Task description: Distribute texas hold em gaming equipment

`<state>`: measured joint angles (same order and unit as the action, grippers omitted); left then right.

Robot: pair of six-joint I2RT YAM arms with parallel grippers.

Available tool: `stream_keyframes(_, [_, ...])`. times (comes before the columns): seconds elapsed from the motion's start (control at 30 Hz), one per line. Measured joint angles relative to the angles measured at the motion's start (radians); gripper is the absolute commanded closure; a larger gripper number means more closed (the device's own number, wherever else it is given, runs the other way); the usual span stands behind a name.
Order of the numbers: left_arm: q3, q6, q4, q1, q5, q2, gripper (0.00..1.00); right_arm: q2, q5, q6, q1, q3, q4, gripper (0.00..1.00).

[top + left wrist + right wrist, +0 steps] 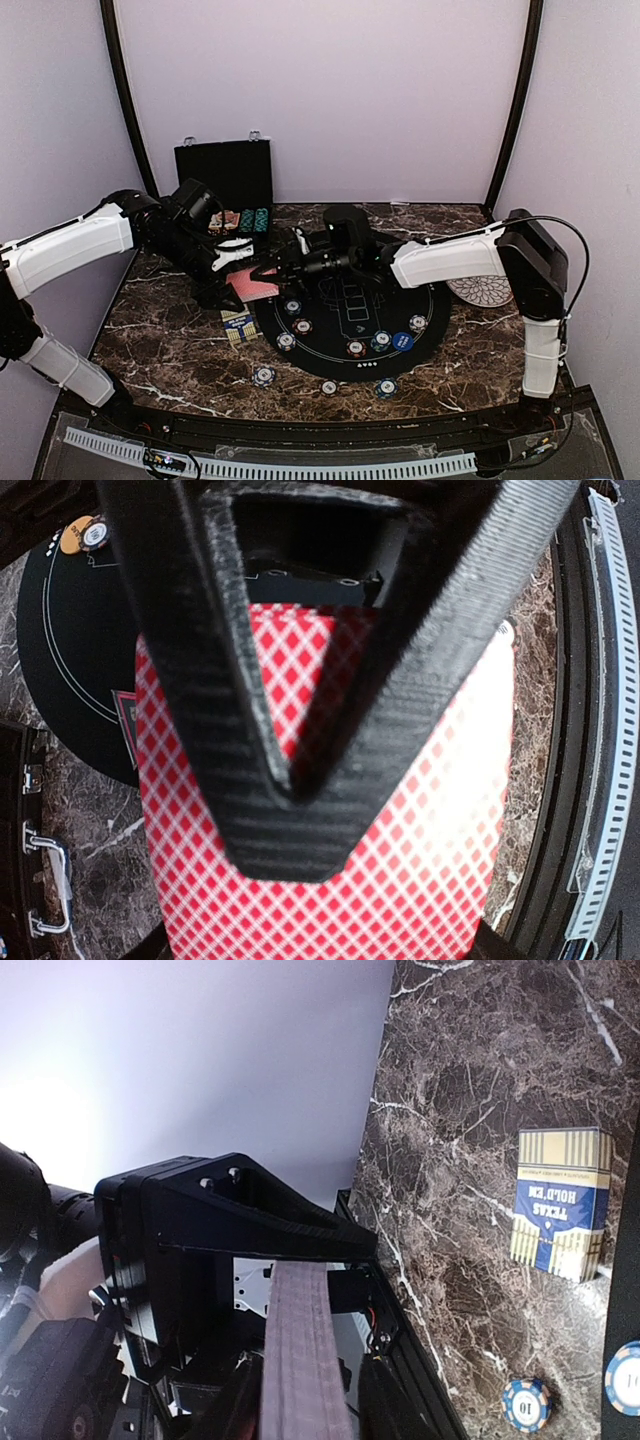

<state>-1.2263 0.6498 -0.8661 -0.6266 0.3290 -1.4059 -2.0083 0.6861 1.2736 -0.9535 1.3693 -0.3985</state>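
A stack of red-backed playing cards (pixel 254 286) (pixel 420 860) hangs over the left rim of the round black mat (pixel 440 310), with my left gripper (pixel 235 262) (pixel 290 830) shut on it. My right gripper (pixel 285 268) (pixel 312 1405) reaches in from the right. Its fingers (pixel 225 1410) straddle the stack's edge (pixel 298 1360); one finger is against it and a thin gap shows at the other. Several striped poker chips (pixel 303 326) lie on the mat, and three (pixel 329 387) lie on the marble in front. A blue marker disc (pixel 402 341) lies on the mat's right half, and an orange one (pixel 85 532) shows in the left wrist view.
A blue and cream card box (pixel 238 325) (pixel 562 1203) lies left of the mat. The open black case (pixel 225 175) stands at the back left with chips in it. A white patterned plate (pixel 480 291) lies at the right, behind my right forearm.
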Motion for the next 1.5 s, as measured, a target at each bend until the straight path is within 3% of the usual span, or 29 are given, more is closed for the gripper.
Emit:
stream_keyframes(0.07, [0.000,0.000,0.001,0.000,-0.008,0.000,1.00,-0.004,0.005,0.007,0.000,-0.001,-0.017,0.81])
stream_keyframes(0.13, [0.000,0.000,0.003,0.000,-0.014,0.000,0.91,-0.005,0.009,0.013,0.000,-0.001,-0.031,0.87])
stream_keyframes(0.2, [0.000,-0.003,0.008,0.000,-0.021,0.000,0.59,-0.006,0.011,0.026,0.000,-0.001,-0.044,0.91])
stream_keyframes(0.23, [0.000,-0.004,0.010,0.000,-0.023,0.000,0.31,-0.007,0.013,0.031,0.000,-0.001,-0.047,0.93])
stream_keyframes(0.3, [0.000,-0.009,0.014,0.000,-0.026,0.000,0.06,-0.010,0.016,0.035,0.001,-0.001,-0.054,0.96])
stream_keyframes(0.33, [0.000,-0.011,0.016,0.000,-0.024,0.000,0.02,-0.013,0.016,0.037,0.001,-0.001,-0.056,0.97])
stream_keyframes(0.73, [0.000,0.013,0.068,0.000,0.076,0.010,0.01,-0.042,0.018,0.058,0.001,-0.003,-0.051,0.99])
stream_keyframes(1.0, [0.022,0.039,0.096,0.000,0.071,-0.022,0.02,-0.043,0.021,0.077,-0.002,-0.003,-0.066,1.00])
stream_keyframes(1.07, [0.029,0.042,0.106,0.000,0.062,-0.034,0.05,-0.043,0.021,0.081,-0.002,-0.003,-0.074,1.00])
stream_keyframes(1.17, [0.039,0.044,0.118,0.000,0.043,-0.051,0.21,-0.043,0.022,0.089,-0.002,-0.003,-0.082,1.00])
stream_keyframes(1.23, [0.042,0.042,0.130,0.000,0.034,-0.059,0.27,-0.043,0.019,0.092,-0.002,-0.003,-0.086,1.00])
stream_keyframes(1.5, [0.046,0.022,0.139,-0.002,0.025,-0.060,0.40,-0.047,0.007,0.084,-0.001,-0.003,-0.093,1.00])
